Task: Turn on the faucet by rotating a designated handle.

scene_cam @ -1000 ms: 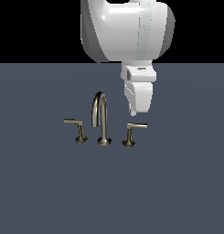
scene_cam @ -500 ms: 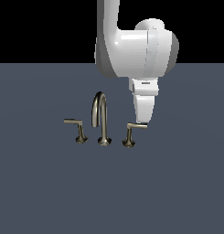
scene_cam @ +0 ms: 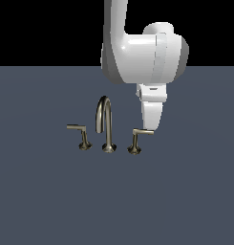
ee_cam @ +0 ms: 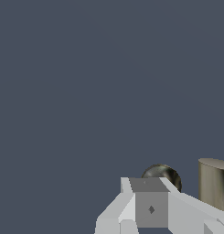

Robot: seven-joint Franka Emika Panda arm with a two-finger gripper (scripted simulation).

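The faucet stands on the grey surface: an arched gooseneck spout [scene_cam: 104, 123] between two short lever handles. The designated handle [scene_cam: 136, 139] is on the exterior view's right, its thin bar pointing right. The twin lever [scene_cam: 81, 137] on the left points left. My gripper [scene_cam: 149, 127] hangs straight down, its tip right at the outer end of the designated handle's bar; I cannot tell if it touches. In the wrist view the fingers [ee_cam: 150, 208] look pressed together and hold nothing. Beyond them are a rounded metal end [ee_cam: 165, 175] and a metal cylinder [ee_cam: 215, 183], both faucet parts.
The flat dark grey surface [scene_cam: 51, 201] stretches all around the faucet. The arm's bulky white wrist [scene_cam: 144, 57] hangs above the spout and the designated handle.
The arm has come down and toward the designated handle, bringing the gripper tip from above the faucet to the outer end of the bar. The handles and spout have not visibly moved.
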